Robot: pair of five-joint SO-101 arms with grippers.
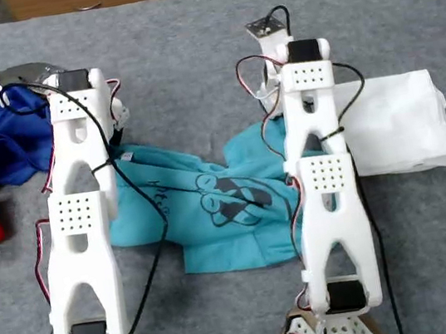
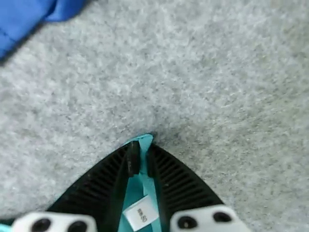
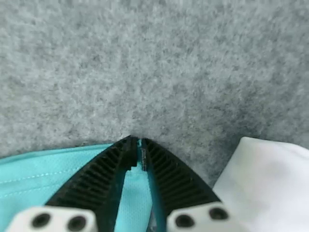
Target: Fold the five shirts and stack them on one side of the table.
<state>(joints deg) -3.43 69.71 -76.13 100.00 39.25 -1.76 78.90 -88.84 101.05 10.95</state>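
Gripping teal shirt (image 1: 217, 239) | left end effector (image 2: 139, 159) + right end effector (image 3: 137, 153) | arms (image 1: 325, 194) cover its corners

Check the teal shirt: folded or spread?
Spread, not folded: teal shirt lies open, print showing; left gripper and right gripper pinch its edge.
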